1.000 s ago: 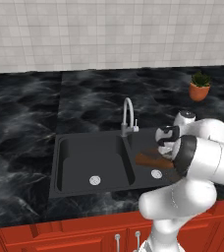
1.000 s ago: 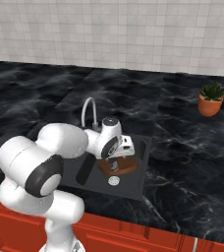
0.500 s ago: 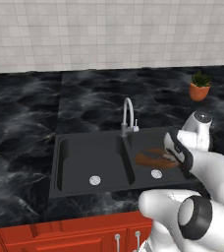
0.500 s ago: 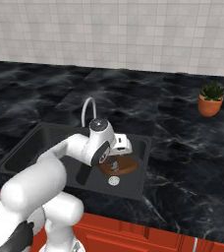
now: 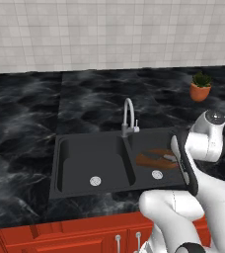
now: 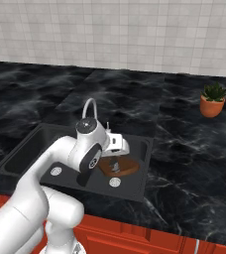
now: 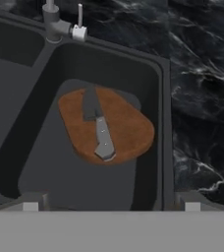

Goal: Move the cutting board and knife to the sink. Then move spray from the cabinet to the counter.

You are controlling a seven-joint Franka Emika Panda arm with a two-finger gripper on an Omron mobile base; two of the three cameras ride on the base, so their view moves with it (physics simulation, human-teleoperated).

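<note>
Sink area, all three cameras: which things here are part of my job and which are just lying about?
Job:
cutting board, in the right basin of the sink
knife, lying on the board
counter
gripper, open above the board

Lying about:
potted plant on the counter
faucet

"Can you read any lettering, label, brand or number anywhere in this kitchen?"

"No. You will find none: the cutting board (image 7: 115,129) and the knife (image 7: 102,136) lying on it in the sink (image 7: 164,98) are unmarked, and the faucet (image 5: 129,117), the plant pot (image 6: 212,105) and the counter (image 5: 25,118) carry no writing."
</note>
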